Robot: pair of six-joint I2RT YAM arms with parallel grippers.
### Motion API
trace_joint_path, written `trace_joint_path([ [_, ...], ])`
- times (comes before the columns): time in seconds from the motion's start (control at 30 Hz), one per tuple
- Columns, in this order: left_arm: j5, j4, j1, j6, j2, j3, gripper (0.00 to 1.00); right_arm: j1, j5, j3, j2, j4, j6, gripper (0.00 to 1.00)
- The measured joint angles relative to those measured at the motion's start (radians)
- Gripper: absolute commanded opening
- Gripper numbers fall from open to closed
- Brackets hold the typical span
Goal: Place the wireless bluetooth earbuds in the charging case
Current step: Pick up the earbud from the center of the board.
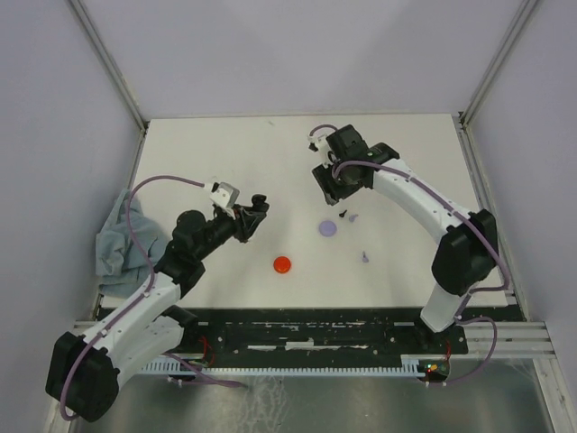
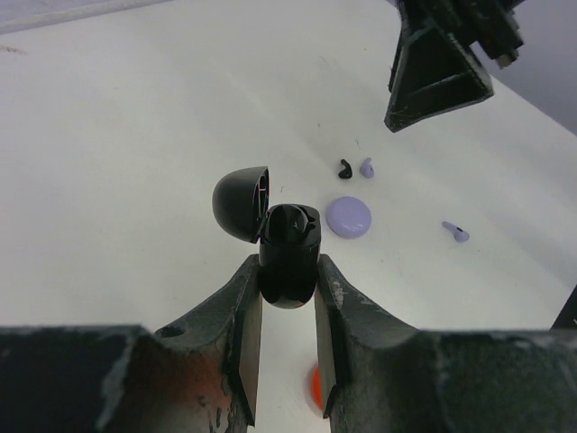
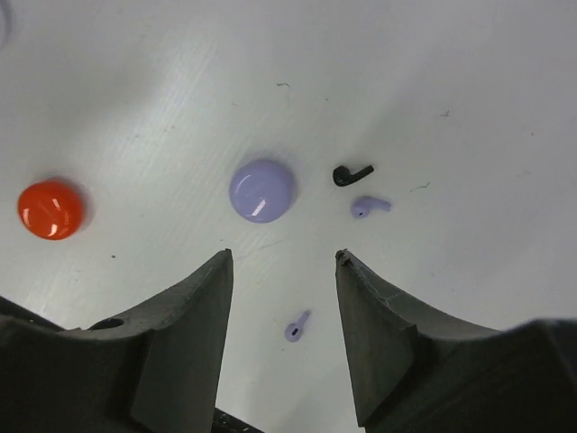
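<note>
My left gripper [image 2: 288, 271] is shut on a black charging case [image 2: 289, 257] and holds it above the table with its lid [image 2: 241, 202] hinged open. In the top view the left gripper [image 1: 252, 213] is at centre left. A black earbud [image 3: 351, 174] and a lavender earbud [image 3: 370, 207] lie side by side next to a round lavender case [image 3: 262, 190]. A second lavender earbud [image 3: 297, 326] lies apart, between my fingers in the right wrist view. My right gripper [image 3: 282, 257] is open and empty, hovering above them [image 1: 337, 197].
A round red case [image 1: 283, 264] lies at front centre of the white table [image 1: 225, 153]. A crumpled blue-grey cloth [image 1: 115, 242] lies at the left edge. The right gripper's fingers [image 2: 439, 68] show at the top of the left wrist view.
</note>
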Motion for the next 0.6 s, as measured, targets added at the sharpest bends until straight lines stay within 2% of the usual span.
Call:
trace_joint_path([
  [0.33, -0.047, -0.076, 0.0, 0.069, -0.03, 0.004, 0.03, -0.115, -0.019, 0.067, 0.284, -0.026, -0.135, 0.56],
  [0.6, -0.061, -0.06, -0.009, 0.075, -0.03, 0.004, 0.03, -0.131, -0.08, 0.143, 0.396, -0.014, -0.139, 0.58],
])
